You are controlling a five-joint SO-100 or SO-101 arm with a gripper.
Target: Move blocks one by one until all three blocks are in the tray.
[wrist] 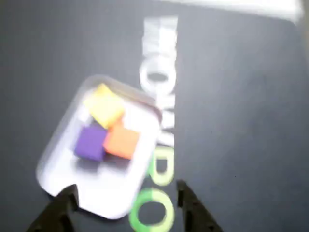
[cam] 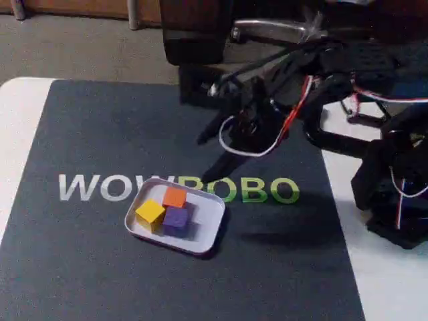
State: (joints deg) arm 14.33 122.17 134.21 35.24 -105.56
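The gripper (wrist: 126, 197) hangs above the dark mat (cam: 93, 267) with its jaws spread wide apart, holding nothing and touching nothing; in the wrist view its two dark fingertips (wrist: 190, 205) frame the near end of the tray (wrist: 63, 159) and the green lettering (wrist: 154, 212) beside it. All three blocks lie inside the tray (cam: 207, 227), clustered and touching: the yellow block (cam: 150, 212), the purple block (cam: 176, 219) and the orange block (cam: 174, 196). The tray sits on the mat, overlapping the printed WOWROBO lettering (cam: 93, 187).
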